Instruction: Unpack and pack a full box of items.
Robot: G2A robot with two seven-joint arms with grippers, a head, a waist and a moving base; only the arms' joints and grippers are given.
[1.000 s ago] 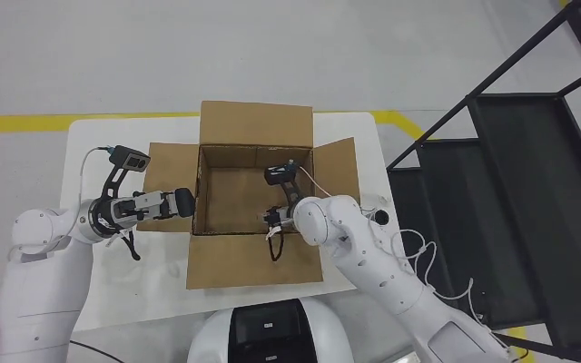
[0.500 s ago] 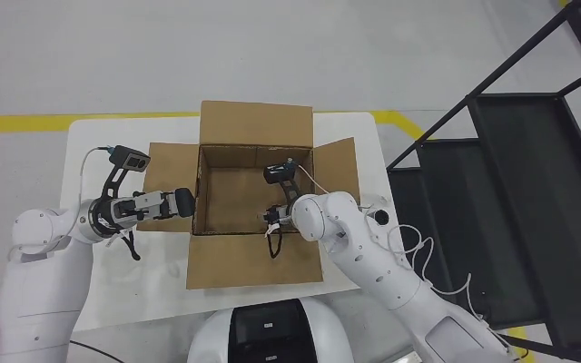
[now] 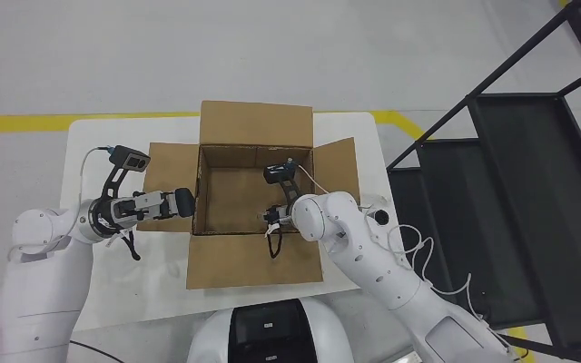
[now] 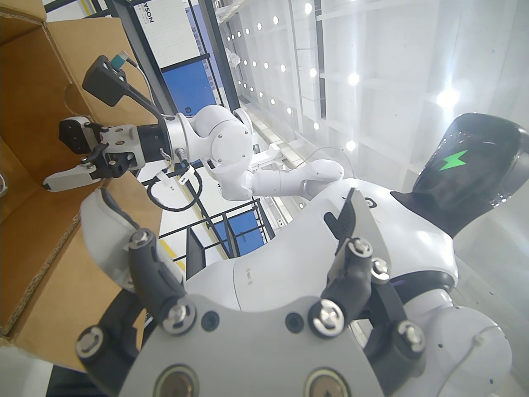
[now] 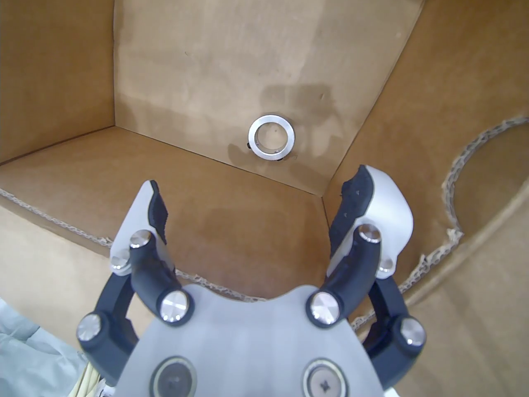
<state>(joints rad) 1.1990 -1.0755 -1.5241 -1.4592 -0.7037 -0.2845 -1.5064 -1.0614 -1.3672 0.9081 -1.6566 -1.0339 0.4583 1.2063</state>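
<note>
Change: the right arm's upper links edged slightly toward the box; all else is unmoved.
Box: one open brown cardboard box (image 3: 254,263), four flaps spread, on the white table (image 3: 100,136).
Ring: one flat silver metal ring (image 5: 251,138), lying on the box floor close to a wall, near a corner.
Right gripper (image 5: 256,185): spread wide inside the box, above the ring and apart from it.
Left gripper (image 3: 184,201): spread wide, empty, over the box's left flap.

Right arm (image 3: 363,259): the elbow and upper segment have shifted slightly toward the cardboard box (image 3: 256,122) and toward the robot's left since 1.0 s ago. The wrist camera bracket (image 3: 280,171) over the box interior has moved by the same small amount, away from the right flap (image 3: 336,168). The whole shift falls in the first half-second. The cable loop (image 3: 427,268) beside the forearm now hangs in a slightly different curve.
</note>
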